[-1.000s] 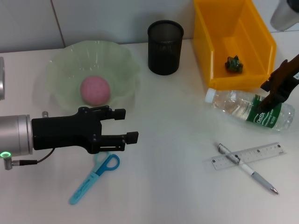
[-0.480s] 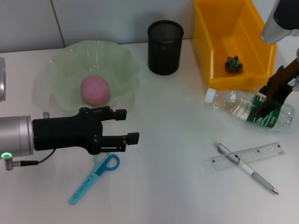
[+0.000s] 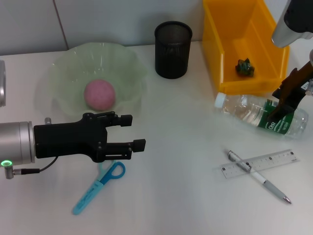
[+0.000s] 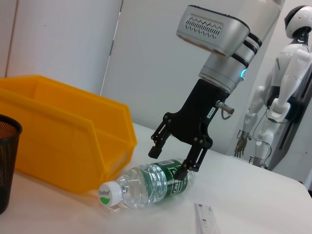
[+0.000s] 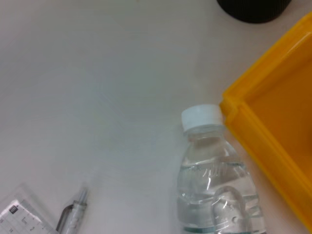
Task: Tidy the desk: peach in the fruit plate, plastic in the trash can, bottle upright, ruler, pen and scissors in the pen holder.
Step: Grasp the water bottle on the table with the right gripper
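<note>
Clear plastic bottle (image 3: 261, 115) is lying flat, straddled by the open right hand (image 3: 283, 103), ungripped. Left hand (image 3: 133, 132) is being held open, empty, above the counter (image 3: 186, 186).

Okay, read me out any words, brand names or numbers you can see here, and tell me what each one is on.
Water bottle green label: white brand lettering, "C'est" readable.
Bottle cap: small print, too small to read.
Clear ruler: scale marks, numbers too small in the head view; the right wrist view shows "2" at its end.
Nothing else carries readable text.
</note>
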Tool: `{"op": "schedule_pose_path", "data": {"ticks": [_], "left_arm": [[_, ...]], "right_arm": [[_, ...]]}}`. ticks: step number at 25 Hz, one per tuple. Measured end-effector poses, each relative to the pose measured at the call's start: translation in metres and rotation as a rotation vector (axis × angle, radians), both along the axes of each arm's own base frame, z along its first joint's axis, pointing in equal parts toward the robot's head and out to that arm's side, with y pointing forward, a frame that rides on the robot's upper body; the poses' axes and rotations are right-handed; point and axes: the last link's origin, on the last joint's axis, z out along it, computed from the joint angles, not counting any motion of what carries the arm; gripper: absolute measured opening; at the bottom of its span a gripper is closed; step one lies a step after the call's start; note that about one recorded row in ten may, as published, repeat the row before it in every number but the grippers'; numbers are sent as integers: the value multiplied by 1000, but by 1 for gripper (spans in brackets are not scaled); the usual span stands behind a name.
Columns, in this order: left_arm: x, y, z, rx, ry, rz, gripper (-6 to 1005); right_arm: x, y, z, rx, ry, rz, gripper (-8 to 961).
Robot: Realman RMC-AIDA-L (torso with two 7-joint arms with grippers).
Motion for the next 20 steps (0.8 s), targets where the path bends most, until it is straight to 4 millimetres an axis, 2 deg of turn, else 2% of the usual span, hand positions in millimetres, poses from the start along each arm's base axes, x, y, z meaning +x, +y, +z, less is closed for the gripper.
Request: {"op": "schedule_pose_path", "data": {"ticks": [20], "left_arm": [[0,0,1,0,0,0,809]], "right_arm": [[11,0,-8,3,-7,-15,781]]}}
